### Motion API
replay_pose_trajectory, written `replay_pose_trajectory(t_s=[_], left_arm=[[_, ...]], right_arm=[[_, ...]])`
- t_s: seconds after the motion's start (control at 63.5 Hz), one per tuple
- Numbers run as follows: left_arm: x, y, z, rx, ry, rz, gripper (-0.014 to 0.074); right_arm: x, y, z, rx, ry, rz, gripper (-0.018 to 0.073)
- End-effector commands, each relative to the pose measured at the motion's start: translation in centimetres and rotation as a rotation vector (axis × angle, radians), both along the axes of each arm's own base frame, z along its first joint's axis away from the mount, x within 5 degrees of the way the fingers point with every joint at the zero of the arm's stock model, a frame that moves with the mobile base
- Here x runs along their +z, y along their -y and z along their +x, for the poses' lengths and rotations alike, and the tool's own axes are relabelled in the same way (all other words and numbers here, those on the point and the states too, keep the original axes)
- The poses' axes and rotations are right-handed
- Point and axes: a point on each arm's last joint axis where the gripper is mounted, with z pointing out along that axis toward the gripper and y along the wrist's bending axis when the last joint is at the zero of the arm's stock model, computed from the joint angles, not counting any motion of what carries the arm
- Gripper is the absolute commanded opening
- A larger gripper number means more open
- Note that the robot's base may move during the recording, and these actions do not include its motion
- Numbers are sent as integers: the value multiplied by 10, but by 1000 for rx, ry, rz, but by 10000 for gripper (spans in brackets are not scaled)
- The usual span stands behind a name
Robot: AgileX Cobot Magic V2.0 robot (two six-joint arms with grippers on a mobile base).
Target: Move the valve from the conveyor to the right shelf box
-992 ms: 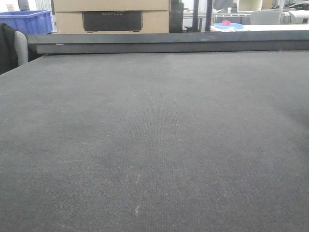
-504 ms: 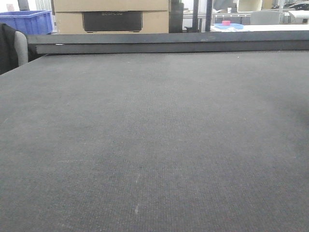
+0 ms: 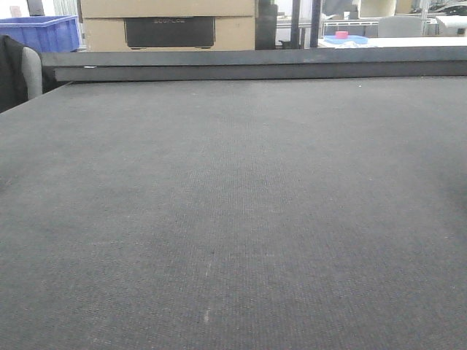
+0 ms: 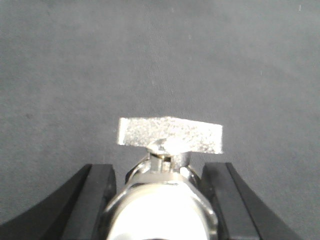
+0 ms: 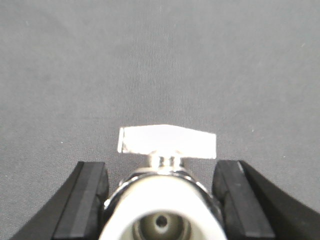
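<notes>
Stillness on conveyor [image 3: 233,204] since before; held valve [image 4: 170,135] clamped in left gripper [image 4: 159,171], second valve [image 5: 167,141] in right gripper [image 5: 161,170]; seemed shelf-bound.

Two metal valves: one valve [image 4: 160,210] in the left wrist view, a second valve [image 5: 160,197] in the right wrist view. The first has one flat butterfly handle [image 4: 170,135], and the second has one handle [image 5: 167,141] too, so two in all. Two hands show, the left hand [image 4: 159,172] and the right hand [image 5: 161,169]. Each has two black fingers [image 4: 95,195] [image 5: 87,195] — four counted. One counter [image 3: 233,219], the dark grey woven conveyor belt. Beyond it in the front view there are:

- two long dark beams [image 3: 255,58], one above the other
- one blue bin [image 3: 44,33]
- one cardboard box [image 3: 168,9] bearing one dark panel [image 3: 169,32]
- one small pink object [image 3: 341,34] — on one blue dish [image 3: 352,39]
</notes>
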Motion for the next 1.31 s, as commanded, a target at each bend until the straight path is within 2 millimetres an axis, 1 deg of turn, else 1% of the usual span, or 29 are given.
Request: replay_pose_trajectory(t_s=[0.0,0.11,0.173,0.299,0.536,1.292], left_arm=[[4,-1,-11,5,94,-2,-111],[-1,-3,-22,6,110,18,-111],[-3,-5,-27,13,126,17,-111],[0,-11,-30,53,173,15,-111],[2,-24,-30,136,190,21,-111],[2,-25,-30,139,198,21,-111]], right_arm=[[9,0,-11,-8,167,-32,-162],[5,-1,-25,-13,262,-43,-162],[2,-1,-31,-15,289,-46,-162],[1,-2,-37,-15,302,-48,-162],[1,-2,-37,-15,304,-48,-162],[1,-2,-37,-15,304,-48,-162]])
